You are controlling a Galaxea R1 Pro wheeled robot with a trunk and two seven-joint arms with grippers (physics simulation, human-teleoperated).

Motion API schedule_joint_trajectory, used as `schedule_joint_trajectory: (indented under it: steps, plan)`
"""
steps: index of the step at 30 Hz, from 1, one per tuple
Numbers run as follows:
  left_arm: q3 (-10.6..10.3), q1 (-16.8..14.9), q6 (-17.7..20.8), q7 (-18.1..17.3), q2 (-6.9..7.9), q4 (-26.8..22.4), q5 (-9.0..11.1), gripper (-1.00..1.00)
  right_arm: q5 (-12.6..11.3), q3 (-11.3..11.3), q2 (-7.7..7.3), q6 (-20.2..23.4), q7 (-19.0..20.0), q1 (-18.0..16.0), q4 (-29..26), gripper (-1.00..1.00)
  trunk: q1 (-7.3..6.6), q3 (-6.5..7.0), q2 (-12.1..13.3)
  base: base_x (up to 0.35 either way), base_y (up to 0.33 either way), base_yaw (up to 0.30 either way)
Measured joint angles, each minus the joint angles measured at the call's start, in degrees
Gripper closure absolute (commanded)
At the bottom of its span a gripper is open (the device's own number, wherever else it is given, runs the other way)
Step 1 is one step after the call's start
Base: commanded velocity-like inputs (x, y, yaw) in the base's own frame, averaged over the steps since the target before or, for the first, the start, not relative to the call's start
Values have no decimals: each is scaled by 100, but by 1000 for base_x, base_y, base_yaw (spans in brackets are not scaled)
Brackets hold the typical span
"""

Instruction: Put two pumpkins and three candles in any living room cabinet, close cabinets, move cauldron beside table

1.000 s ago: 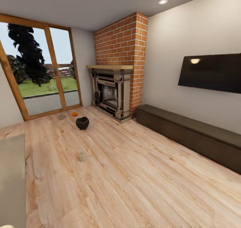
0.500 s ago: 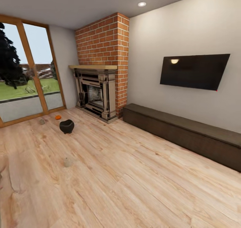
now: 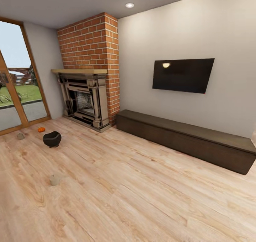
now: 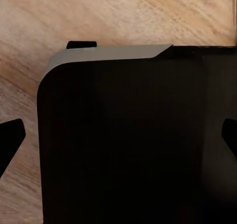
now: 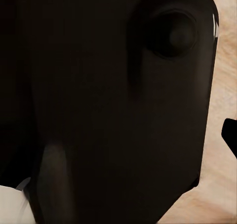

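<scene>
The black cauldron stands on the wood floor at the left of the head view. One orange pumpkin lies just beyond it, near the glass door. A grey-beige candle rests left of the cauldron and another candle lies nearer to me. The long dark-brown cabinet runs along the right wall with every front shut. The table is out of view. My left gripper is open and empty over a dark part of my body. My right gripper is open too, one fingertip showing at the edge.
A brick fireplace fills the far corner, between the glass door and the cabinet. A black TV hangs on the wall above the cabinet. Open wood floor stretches between me and the cabinet.
The head view has swung to the right, so the whole room has slid left in the picture and the grey surface at the left edge has left the frame. The objects themselves have not moved.
</scene>
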Motion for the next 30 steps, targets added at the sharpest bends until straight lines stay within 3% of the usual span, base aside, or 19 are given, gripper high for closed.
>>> schedule_joint_trajectory:
  steps: [7,11,14,16,21,26,30]
  plan:
    - [5,0,60,11,0,-491,-3,-100,5,-329,-36,0,0,0,-6,-100,-153,125,279,0,0,-293]
    - [10,-2,259,49,-4,-1173,-4,-100,-54,-391,-98,15,0,-7,-197,-100,-241,198,440,0,0,-293]
    - [11,-8,997,185,-24,-2052,-5,-100,-123,-437,-124,142,13,-99,-803,-100,-307,254,561,0,0,-293]
    - [11,-9,1553,323,-34,-2701,-3,-100,-221,-449,-130,540,15,-307,-1226,-100,-351,290,641,0,0,-293]
    - [11,-141,2196,631,-75,-3742,1,-100,-448,-463,-127,1471,0,-996,-1906,-100,-461,380,842,0,0,-293]
    - [11,-382,2168,767,-133,-3928,10,-100,-484,-504,-81,1609,-8,-1612,-2036,-100,-571,469,1043,0,0,-293]
    - [6,-404,1895,776,-295,-3945,-26,-100,-512,-575,-77,1577,-9,-1715,-2045,-100,-659,540,1203,0,0,-293]
